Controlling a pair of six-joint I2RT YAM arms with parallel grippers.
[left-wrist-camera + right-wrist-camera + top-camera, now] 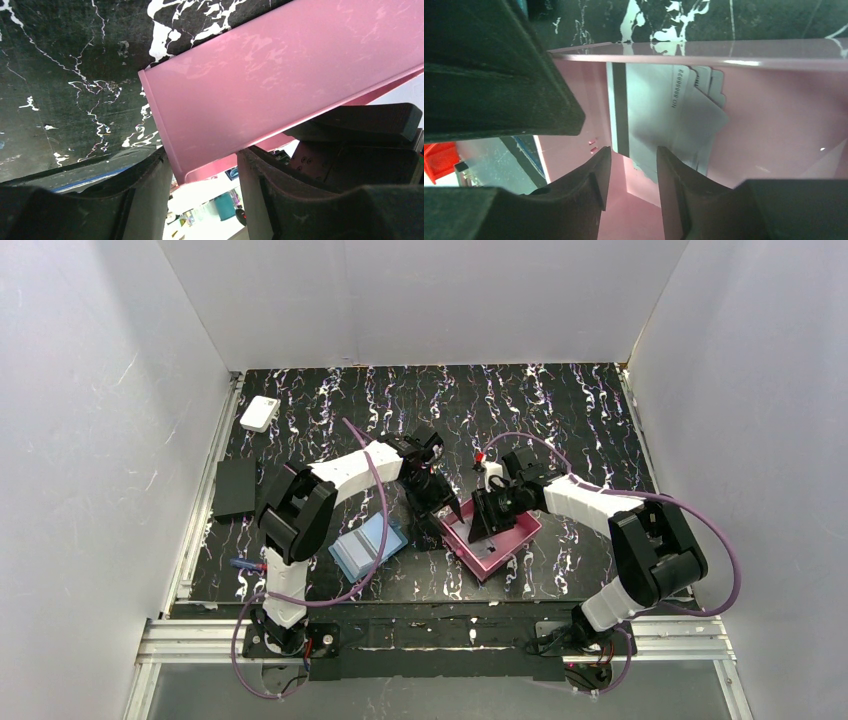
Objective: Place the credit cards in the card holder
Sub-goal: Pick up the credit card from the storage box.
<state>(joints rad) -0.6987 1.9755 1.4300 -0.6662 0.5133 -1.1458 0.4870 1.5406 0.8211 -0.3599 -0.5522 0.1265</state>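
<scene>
Right hand [631,154]: stood part-open astride the credit cards [659,100]; left hand [202,160]: straddled rim of pink tray [275,85], grip unclear. Seemed thin, stiff, slick; best pinched edgewise.

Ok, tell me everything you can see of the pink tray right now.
The pink tray is square, shallow and glossy, plastic by its look, with low walls. It sits cornerwise on the black marbled table, right of the blue wallet. Grey-white cards, one with a dark stripe, lie fanned inside. The left pincer straddles its wall at one corner; the right pincer hangs open above the cards.
</scene>
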